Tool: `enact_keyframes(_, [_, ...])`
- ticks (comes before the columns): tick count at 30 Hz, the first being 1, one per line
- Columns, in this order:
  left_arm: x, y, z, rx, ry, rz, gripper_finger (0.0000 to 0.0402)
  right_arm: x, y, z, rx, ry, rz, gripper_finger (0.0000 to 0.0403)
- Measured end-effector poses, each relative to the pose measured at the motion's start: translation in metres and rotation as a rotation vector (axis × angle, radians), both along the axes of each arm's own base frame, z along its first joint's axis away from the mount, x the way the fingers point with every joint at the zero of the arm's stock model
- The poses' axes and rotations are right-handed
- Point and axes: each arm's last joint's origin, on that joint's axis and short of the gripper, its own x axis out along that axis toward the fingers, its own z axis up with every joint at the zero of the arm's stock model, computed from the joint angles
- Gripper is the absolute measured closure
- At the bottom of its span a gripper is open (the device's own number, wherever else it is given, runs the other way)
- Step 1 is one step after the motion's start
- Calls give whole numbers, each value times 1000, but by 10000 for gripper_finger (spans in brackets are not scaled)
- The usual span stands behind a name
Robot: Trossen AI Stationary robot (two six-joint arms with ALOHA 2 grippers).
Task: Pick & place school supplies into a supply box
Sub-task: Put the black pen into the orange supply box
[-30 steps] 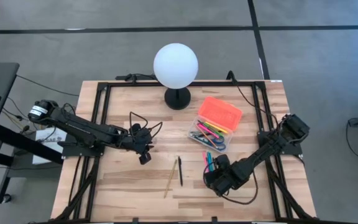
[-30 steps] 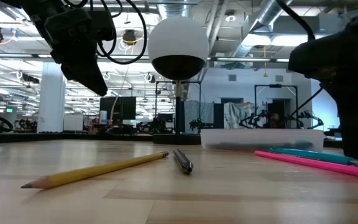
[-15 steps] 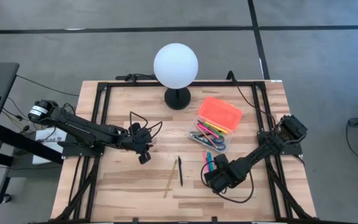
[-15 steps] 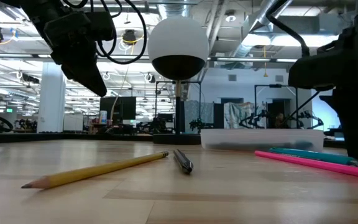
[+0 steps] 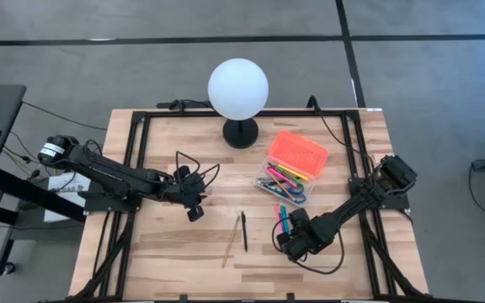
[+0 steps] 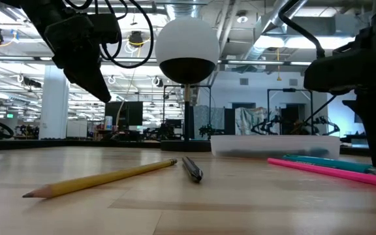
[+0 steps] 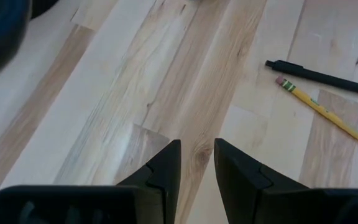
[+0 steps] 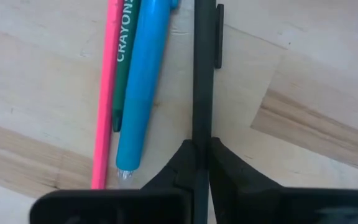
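1. the right claw (image 8: pixel 201 163) is down at the table (image 5: pixel 175 252), near its front right part, with its two dark fingers (image 8: pixel 180 163) pinching a black pen (image 8: pixel 201 74) between their tips.
2. the pinched black pen lies flat on the wood, its clip turned to one side, with a blue pen (image 8: pixel 143 81), a green crayon-type pencil (image 8: pixel 122 68) and a pink pencil (image 8: pixel 106 93) just beside it, all running roughly parallel.
3. in the high view the right claw (image 5: pixel 291 241) sits just in front of this small cluster, the pink and blue ones (image 5: pixel 281 217) showing between it and the supply box.
4. the supply box (image 5: pixel 283 181) is a clear plastic case standing right of centre, already holding several coloured pens; its orange lid (image 5: pixel 298 151) is swung open behind it.
5. the left claw (image 7: pixel 196 163) hangs above the table on the left, its fingers slightly spread with nothing between them.
6. a yellow pencil (image 5: pixel 231 240) and another black pen (image 5: pixel 244 231) lie side by side near the table's middle front, well apart from the box.
7. a white globe lamp (image 5: pixel 238 88) stands on a black base at the back of the table.
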Motion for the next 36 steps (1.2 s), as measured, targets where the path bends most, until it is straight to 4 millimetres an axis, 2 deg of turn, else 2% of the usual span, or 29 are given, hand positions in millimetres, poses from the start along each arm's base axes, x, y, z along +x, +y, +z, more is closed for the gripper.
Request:
enact_keyframes(5, [0, 0, 0, 4, 1, -6, 313, 0, 0, 0, 0, 1, 0, 383])
enact_keyframes(10, [0, 0, 0, 6, 1, -7, 313, 1, 1, 2, -11, 5, 2, 397])
enact_keyframes(20, [0, 0, 0, 9, 0, -5, 313, 2, 5, 12, -24, 5, 45, 397])
enact_keyframes(27, [0, 0, 0, 10, -2, -5, 313, -7, 2, 37, -47, -50, 43, 397])
enact_keyframes(36, [1, 0, 0, 9, -6, -5, 313, -19, -8, 75, -102, -202, 63, 396])
